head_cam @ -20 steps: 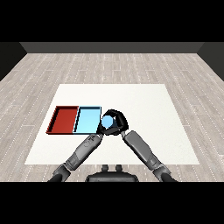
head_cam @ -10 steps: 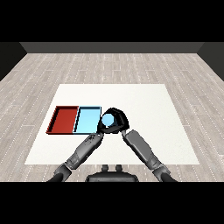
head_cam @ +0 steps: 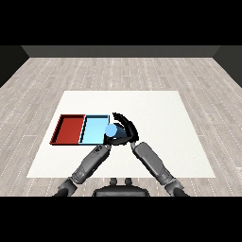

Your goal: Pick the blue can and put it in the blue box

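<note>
- Right hand (head_cam: pixel 126 128) has its fingers open beside the blue can (head_cam: pixel 112 131), the left hand holding it lifted at the right edge of the light blue tray (head_cam: pixel 94 130). The can overlaps that tray's right rim in the head view; from this angle I cannot tell how high it sits above the rim.
- Left hand (head_cam: pixel 107 143): mostly hidden under the can and the right hand, just below the tray's near right corner. Cannot tell whether its fingers are apart or together.
- Risk 1: the can's base catches the tray's right wall if it is carried sideways too low. Cause: the height of the can over the rim is unclear.
- Risk 2: release too soon, with the can over the rim rather than the tray floor, so it tips and rolls on the white table (head_cam: pixel 156 108).
- Risk 3: the two hands are very close together, so a move of either may bump the other hand or forearm.
- Risk 4: overshoot into the red tray (head_cam: pixel 69 129), which touches the blue one on its left.
- Can appearance: small cylinder, pale blue round top facing the camera, darker blue side, partly covered by black fingers. No label visible.
</note>
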Tool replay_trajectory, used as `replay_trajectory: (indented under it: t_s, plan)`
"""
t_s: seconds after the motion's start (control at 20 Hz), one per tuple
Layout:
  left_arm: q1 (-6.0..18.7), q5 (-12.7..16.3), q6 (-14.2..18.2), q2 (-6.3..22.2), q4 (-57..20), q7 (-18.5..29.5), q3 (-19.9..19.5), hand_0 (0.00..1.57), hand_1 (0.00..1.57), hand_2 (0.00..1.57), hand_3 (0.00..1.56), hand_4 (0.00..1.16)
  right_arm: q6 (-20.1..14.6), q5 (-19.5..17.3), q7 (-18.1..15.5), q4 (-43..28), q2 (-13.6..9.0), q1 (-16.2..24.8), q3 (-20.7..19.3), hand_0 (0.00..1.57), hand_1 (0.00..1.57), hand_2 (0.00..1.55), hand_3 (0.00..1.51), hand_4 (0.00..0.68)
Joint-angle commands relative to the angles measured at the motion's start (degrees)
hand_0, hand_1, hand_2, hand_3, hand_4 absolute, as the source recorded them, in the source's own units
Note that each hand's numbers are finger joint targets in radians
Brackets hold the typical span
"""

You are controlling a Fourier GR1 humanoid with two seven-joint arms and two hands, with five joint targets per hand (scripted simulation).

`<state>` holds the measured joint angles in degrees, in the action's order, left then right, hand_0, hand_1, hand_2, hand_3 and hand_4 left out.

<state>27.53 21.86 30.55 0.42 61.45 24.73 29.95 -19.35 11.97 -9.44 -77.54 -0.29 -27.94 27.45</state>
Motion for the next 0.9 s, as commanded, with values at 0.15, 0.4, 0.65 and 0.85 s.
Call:
replay_trajectory:
  t_s: [0.15, 0.4, 0.65, 0.85]
  plan:
    - [0.7, -3.2, 1.8, -0.4, -1.0, 2.5, -1.2, 1.57, 1.57, 1.57, 1.47, 1.14, -0.6, -2.3, -2.3, -0.5, 0.2, 1.9, -3.6, 0.00, 0.00, 0.00, 0.00, 0.000]
    - [1.7, -3.8, 0.1, -0.4, -4.7, 4.8, -3.5, 1.57, 1.57, 1.57, 1.48, 1.14, 3.2, 0.0, -1.7, -9.4, -0.6, 7.9, -5.9, 0.00, 0.00, 0.00, 0.00, 0.000]
    - [2.4, -5.2, -1.1, 3.0, -4.5, 1.4, -7.9, 1.57, 1.57, 1.57, 1.47, 1.13, 10.0, 4.7, 1.2, -16.0, -5.6, 10.3, -10.4, 0.00, 0.00, 0.00, 0.00, 0.000]
    - [1.3, -7.2, 1.3, 5.7, -3.3, 1.9, -9.4, 1.57, 1.57, 1.57, 1.47, 1.14, 12.1, 6.7, -3.3, -22.8, -9.4, 17.4, -14.5, 0.00, 0.00, 0.00, 0.00, 0.000]
